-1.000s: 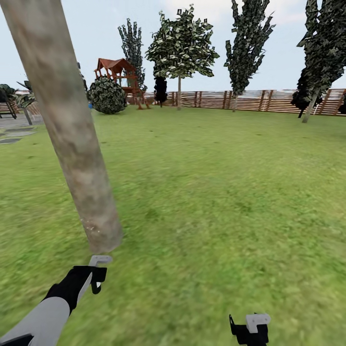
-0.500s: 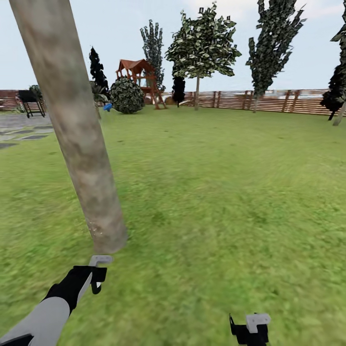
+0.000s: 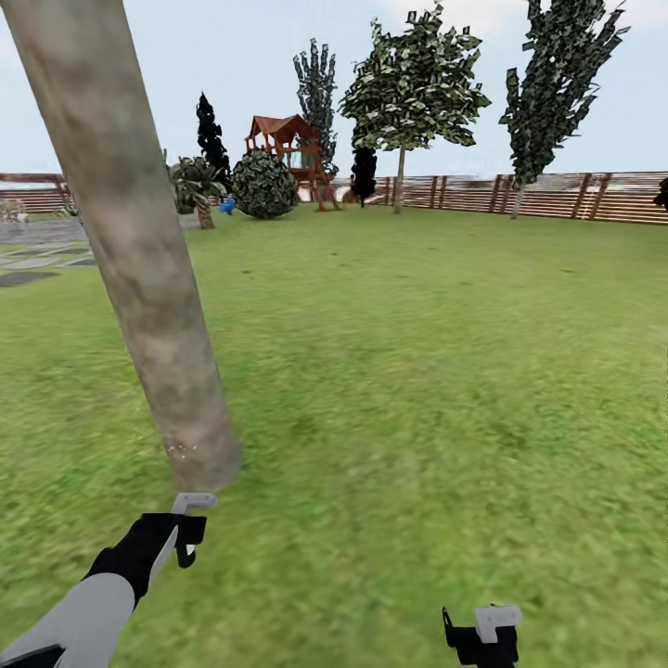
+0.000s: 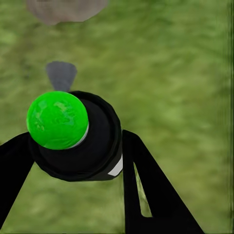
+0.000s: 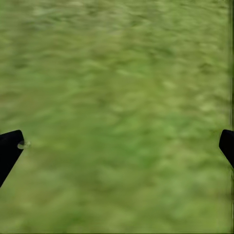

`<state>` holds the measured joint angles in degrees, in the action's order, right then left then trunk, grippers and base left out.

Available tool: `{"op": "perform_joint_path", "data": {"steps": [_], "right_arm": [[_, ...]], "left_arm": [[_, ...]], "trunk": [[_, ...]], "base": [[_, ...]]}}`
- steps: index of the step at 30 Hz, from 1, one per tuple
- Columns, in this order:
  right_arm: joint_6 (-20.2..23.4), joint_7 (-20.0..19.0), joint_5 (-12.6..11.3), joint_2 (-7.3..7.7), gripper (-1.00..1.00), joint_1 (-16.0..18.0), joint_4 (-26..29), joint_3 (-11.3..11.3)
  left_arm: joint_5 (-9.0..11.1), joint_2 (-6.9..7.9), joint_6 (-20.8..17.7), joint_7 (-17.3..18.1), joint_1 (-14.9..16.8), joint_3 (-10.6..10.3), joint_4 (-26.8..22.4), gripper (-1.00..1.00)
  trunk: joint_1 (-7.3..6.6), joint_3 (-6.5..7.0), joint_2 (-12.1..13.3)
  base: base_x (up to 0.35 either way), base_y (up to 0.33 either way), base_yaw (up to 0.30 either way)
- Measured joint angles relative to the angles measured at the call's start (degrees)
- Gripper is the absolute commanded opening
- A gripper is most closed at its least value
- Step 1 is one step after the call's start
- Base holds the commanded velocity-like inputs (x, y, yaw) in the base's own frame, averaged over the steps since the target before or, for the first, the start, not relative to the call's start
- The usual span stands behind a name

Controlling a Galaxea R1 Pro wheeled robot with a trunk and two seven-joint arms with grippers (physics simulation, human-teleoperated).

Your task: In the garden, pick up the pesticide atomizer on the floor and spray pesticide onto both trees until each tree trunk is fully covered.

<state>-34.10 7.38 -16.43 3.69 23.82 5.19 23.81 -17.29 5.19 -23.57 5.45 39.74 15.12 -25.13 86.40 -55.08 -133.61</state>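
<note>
A thick pale tree trunk [image 3: 139, 260] leans across the left of the head view and meets the lawn just ahead of my left gripper [image 3: 186, 533]. That gripper is shut on the pesticide atomizer [image 4: 78, 141], a black body with a green ball top and a grey nozzle [image 3: 193, 502] pointing at the trunk's base [image 4: 66, 9]. In the left wrist view my left gripper [image 4: 78, 163] has black fingers on either side of the bottle. Another leafy tree [image 3: 401, 176] stands far off by the fence. My right gripper [image 3: 482, 631] [image 5: 117, 146] hangs open over bare grass.
A brown slat fence [image 3: 557, 195] rings the lawn. At the back left stand a red-roofed play tower [image 3: 288, 139], a round bush [image 3: 263, 186], a short palm [image 3: 199, 186] and a small blue object [image 3: 226, 205]. Grey paving [image 3: 37, 260] lies at the far left.
The camera has turned left: fence, play tower and far trees slid right in the picture. Both arms and the atomizer hold the same pose, and the near trunk stays just ahead.
</note>
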Motion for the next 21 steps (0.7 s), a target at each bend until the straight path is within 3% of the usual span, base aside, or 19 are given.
{"op": "perform_joint_path", "data": {"steps": [15,21], "right_arm": [[0.0,0.09,-0.09,0.0,1.0,0.0,0.0,-0.08],[0.0,0.09,-0.09,0.0,1.0,0.0,0.0,-0.09]], "left_arm": [[0.16,-0.26,0.18,-0.09,0.01,-0.09,0.0,-1.0],[0.25,-0.43,0.09,0.01,0.07,-0.09,-0.29,-1.0]], "trunk": [[0.0,0.0,0.0],[0.0,0.0,0.0]], "base": [[0.0,-0.269,0.263],[-0.016,-0.064,0.211]]}}
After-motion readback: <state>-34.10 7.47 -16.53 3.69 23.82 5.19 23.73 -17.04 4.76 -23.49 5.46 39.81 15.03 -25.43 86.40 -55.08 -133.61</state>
